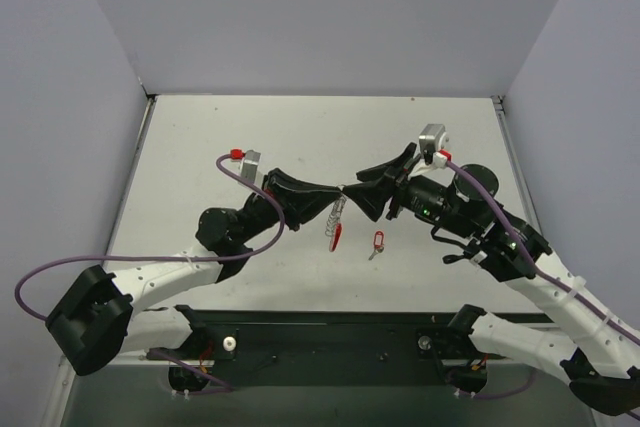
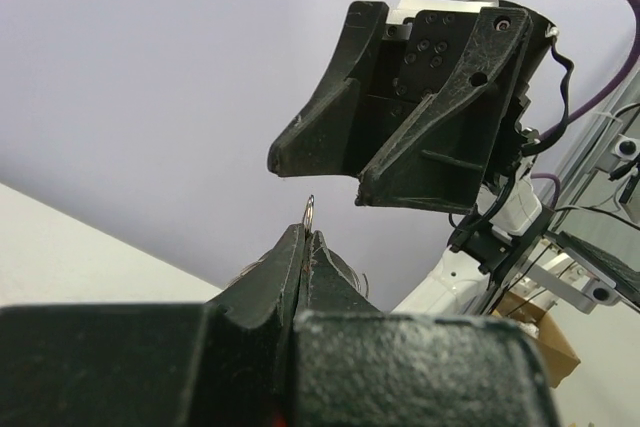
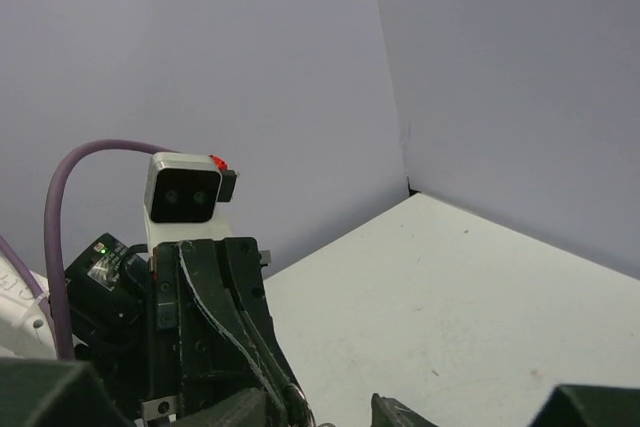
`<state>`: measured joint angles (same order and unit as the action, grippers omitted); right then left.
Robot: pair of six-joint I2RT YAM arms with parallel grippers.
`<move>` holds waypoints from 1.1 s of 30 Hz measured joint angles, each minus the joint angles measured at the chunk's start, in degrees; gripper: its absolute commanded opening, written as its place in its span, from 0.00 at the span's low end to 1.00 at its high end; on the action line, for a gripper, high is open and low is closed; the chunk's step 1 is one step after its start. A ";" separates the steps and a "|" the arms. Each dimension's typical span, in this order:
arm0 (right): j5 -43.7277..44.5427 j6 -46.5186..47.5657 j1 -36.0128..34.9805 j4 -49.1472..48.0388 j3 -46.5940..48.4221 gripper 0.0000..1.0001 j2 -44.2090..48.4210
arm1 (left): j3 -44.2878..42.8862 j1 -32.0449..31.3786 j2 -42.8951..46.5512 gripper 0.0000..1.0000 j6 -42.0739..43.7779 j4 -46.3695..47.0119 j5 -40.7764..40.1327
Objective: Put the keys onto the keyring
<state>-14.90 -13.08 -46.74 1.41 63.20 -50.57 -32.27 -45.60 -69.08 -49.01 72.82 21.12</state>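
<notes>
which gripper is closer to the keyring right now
Left. The left gripper is shut on the keyring, which hangs from its fingertips. The right gripper faces it from just beyond, jaws apart, with a small gap to the ring's wire.

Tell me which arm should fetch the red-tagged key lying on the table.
Right, probably. The right gripper has its jaws apart and empty, and the key lies on its side of the table. The left gripper is shut on the keyring.

keys [image 1: 377,243]: shiny metal, red plastic tag | keyring [image 1: 335,224]: silver metal, red loop | table [image 1: 250,132]: matt white
</notes>
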 measured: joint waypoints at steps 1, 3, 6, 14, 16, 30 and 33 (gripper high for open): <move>-0.28 -0.07 0.26 0.02 0.00 0.52 -0.02 | -0.02 -0.07 0.00 0.00 -0.04 0.09 0.20; -1.05 -0.20 0.81 0.00 0.00 0.52 -0.04 | -0.13 -0.09 0.00 0.00 -0.15 0.22 0.59; -2.54 -0.28 1.73 0.00 0.00 0.49 -0.15 | -0.81 -0.11 0.00 0.00 -0.31 0.35 1.31; -10.08 -0.92 4.96 0.04 0.00 0.35 -0.98 | -2.01 -0.11 -0.57 0.00 -1.68 0.57 3.28; -11.74 -1.07 5.14 0.04 0.00 0.34 -1.14 | -2.69 -0.11 -1.31 0.00 -2.34 0.68 4.00; -15.85 -1.66 5.57 0.22 0.00 0.00 -0.92 | -2.97 -0.17 -2.05 0.00 -3.85 0.76 5.20; -17.07 -1.40 5.90 0.68 0.20 0.00 -0.83 | -3.04 -0.22 -1.57 0.13 -3.04 0.59 6.16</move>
<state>-31.97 -14.48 -40.84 2.09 63.40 -51.40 -35.31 -45.82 -70.65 -52.05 73.41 27.29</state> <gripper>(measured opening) 0.032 0.019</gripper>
